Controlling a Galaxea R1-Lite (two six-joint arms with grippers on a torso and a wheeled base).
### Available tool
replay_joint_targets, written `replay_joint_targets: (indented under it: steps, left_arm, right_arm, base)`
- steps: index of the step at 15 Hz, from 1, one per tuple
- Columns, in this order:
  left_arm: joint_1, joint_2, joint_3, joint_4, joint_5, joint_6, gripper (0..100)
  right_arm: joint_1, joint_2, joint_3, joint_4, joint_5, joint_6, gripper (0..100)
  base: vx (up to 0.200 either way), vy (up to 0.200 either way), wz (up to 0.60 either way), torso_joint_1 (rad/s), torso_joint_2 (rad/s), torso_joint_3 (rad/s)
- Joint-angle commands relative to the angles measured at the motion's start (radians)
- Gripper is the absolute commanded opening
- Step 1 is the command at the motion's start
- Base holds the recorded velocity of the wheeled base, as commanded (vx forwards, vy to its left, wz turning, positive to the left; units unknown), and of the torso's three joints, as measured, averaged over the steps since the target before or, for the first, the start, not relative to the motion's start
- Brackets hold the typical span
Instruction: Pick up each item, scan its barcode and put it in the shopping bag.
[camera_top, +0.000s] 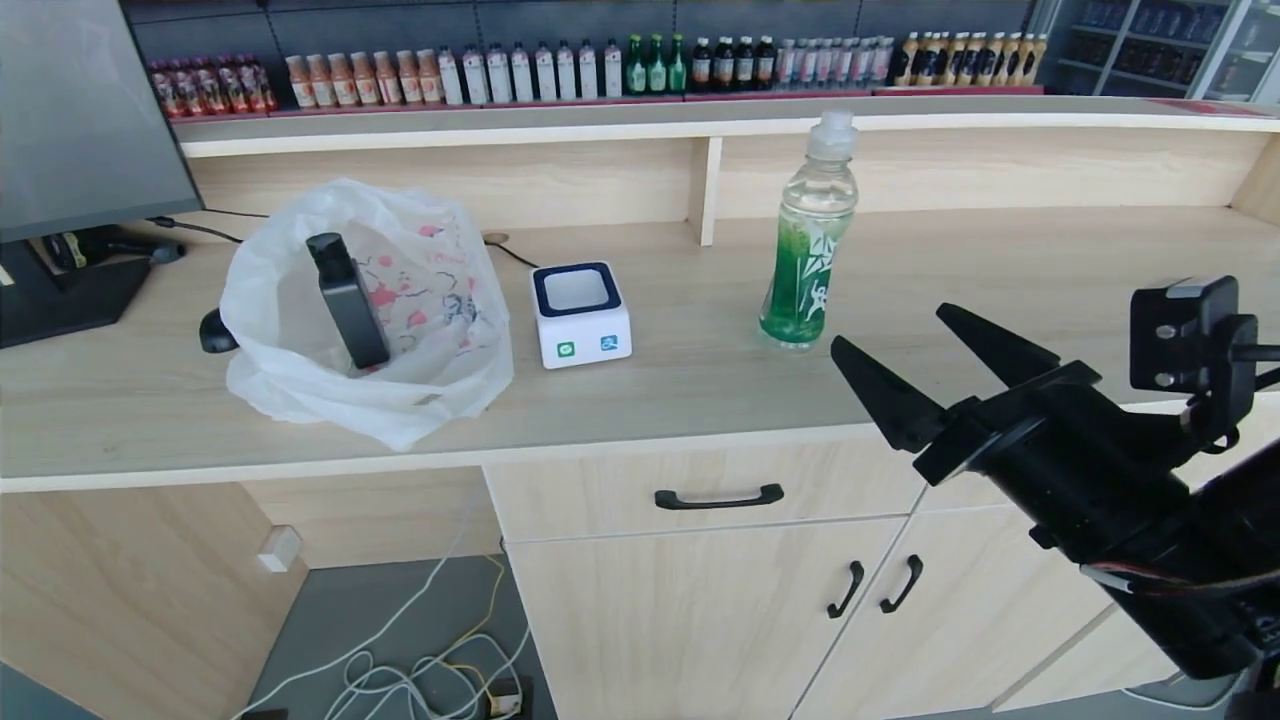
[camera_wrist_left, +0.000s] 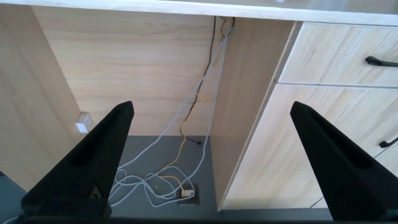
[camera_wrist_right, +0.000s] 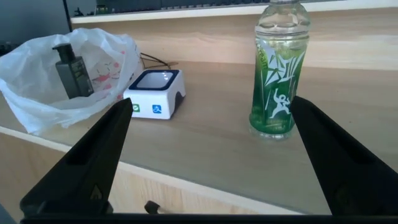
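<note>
A clear bottle with a green label (camera_top: 810, 235) stands upright on the wooden counter (camera_top: 700, 390), right of centre. A white scanner box (camera_top: 580, 315) sits left of it. Further left, the white shopping bag (camera_top: 300, 370) lies open with a dark bottle (camera_top: 348, 300) upright inside. My right gripper (camera_top: 888, 328) hovers open at the counter's front edge, just in front of and right of the green bottle (camera_wrist_right: 278, 74), empty. From the right wrist I also see the scanner (camera_wrist_right: 155, 93) and bag (camera_wrist_right: 37, 93). My left gripper (camera_wrist_left: 211, 109) is open and empty, at about counter height, facing the cabinet.
A monitor (camera_top: 80, 110), a handheld scanner (camera_top: 110, 245) and a mouse (camera_top: 215, 330) sit at the counter's left end. A raised shelf with a divider (camera_top: 705, 190) backs the counter. Below are a drawer (camera_top: 718, 497), cabinet doors and loose cables (camera_wrist_left: 180, 180) on the floor.
</note>
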Motion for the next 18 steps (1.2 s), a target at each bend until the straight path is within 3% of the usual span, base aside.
replay_joint_targets:
  steps: [1, 5, 9, 15, 18]
  left_arm:
    - [0.0, 0.0, 0.0, 0.0, 0.0, 0.0, 100]
    - [0.0, 0.0, 0.0, 0.0, 0.0, 0.0, 100]
    - [0.0, 0.0, 0.0, 0.0, 0.0, 0.003, 100]
    - [0.0, 0.0, 0.0, 0.0, 0.0, 0.003, 100]
    - [0.0, 0.0, 0.0, 0.0, 0.0, 0.004, 100]
  right_arm:
    - [0.002, 0.008, -0.003, -0.001, 0.0, -0.004, 100]
    - [-0.002, 0.012, -0.032, -0.001, -0.019, -0.009, 100]
    - [-0.031, -0.015, -0.173, 0.287, -0.026, -0.033, 100]
    - [-0.12, 0.001, -0.356, 0.536, -0.025, -0.058, 100]
    - [-0.124, 0.043, -0.411, 0.59, -0.02, -0.052, 100]
  base:
    - [0.0, 0.0, 0.0, 0.0, 0.0, 0.0]
    - [0.0, 0.0, 0.0, 0.0, 0.0, 0.0]
    - [0.0, 0.0, 0.0, 0.0, 0.0, 0.0]
    - [0.0, 0.0, 0.0, 0.0, 0.0, 0.0]
    - [0.0, 0.0, 0.0, 0.0, 0.0, 0.0]
